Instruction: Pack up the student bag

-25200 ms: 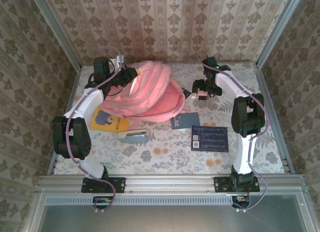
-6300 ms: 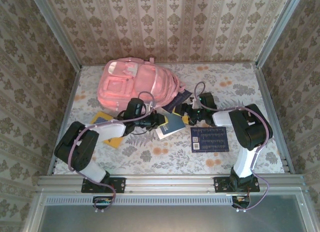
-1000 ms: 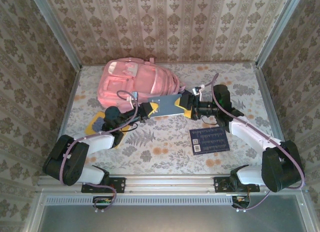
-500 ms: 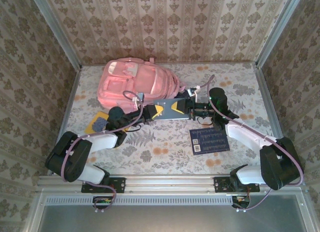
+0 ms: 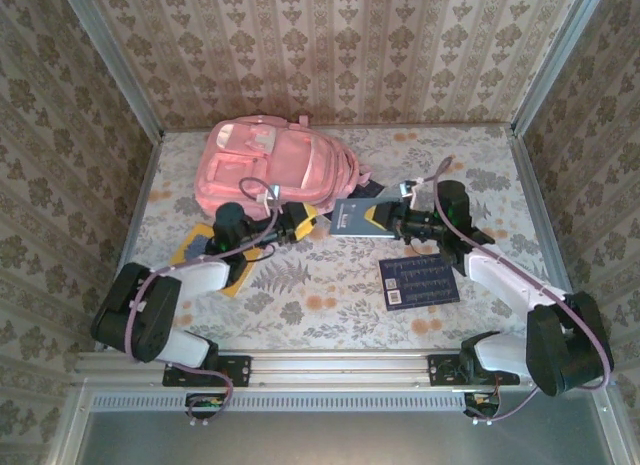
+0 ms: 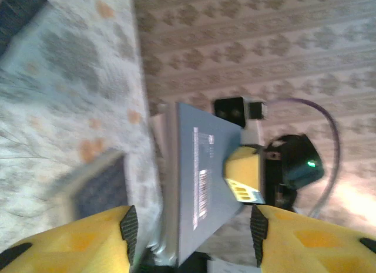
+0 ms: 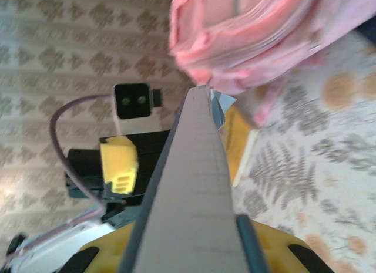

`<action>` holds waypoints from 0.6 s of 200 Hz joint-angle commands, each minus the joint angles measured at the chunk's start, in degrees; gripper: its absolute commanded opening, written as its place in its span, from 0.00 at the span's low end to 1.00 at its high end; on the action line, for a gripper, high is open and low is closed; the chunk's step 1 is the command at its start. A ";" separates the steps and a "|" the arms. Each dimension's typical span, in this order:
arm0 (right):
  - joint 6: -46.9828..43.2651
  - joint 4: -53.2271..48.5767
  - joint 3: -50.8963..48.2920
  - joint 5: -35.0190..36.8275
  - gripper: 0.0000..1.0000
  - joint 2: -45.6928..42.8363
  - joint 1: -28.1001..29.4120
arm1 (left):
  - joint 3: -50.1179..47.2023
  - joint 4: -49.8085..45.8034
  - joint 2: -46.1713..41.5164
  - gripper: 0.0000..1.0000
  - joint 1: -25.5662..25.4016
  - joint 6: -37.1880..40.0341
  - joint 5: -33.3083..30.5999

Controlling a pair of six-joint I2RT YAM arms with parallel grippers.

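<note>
One blue book (image 5: 354, 221) (print blurred) sits clamped in right claw (image 5: 377, 217); left claw (image 5: 304, 224) gapes empty.

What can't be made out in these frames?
Top view: whether the bag is open, as its zips are too small to read.
Top view: the yellow book, mostly hidden under the left arm.
Left wrist view: the print on the blue book is blurred.
Right wrist view: the blue book's cover, because it is seen edge-on. The frame's top edge cuts off the bag.
</note>
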 commanded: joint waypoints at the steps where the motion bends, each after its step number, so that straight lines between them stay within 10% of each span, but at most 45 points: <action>1: -6.25 -8.42 -0.79 5.81 0.00 -4.36 -2.54 | 13.26 -38.55 -6.91 0.60 1.19 25.30 -3.12; 33: -9.66 -12.41 -1.95 9.08 0.00 -6.18 -4.14 | 34.09 -70.62 -0.81 0.57 1.08 44.85 -14.94; 120: -15.13 -13.77 -2.20 9.03 0.00 -4.65 -5.32 | 69.98 -86.51 29.65 0.54 2.14 54.73 -25.30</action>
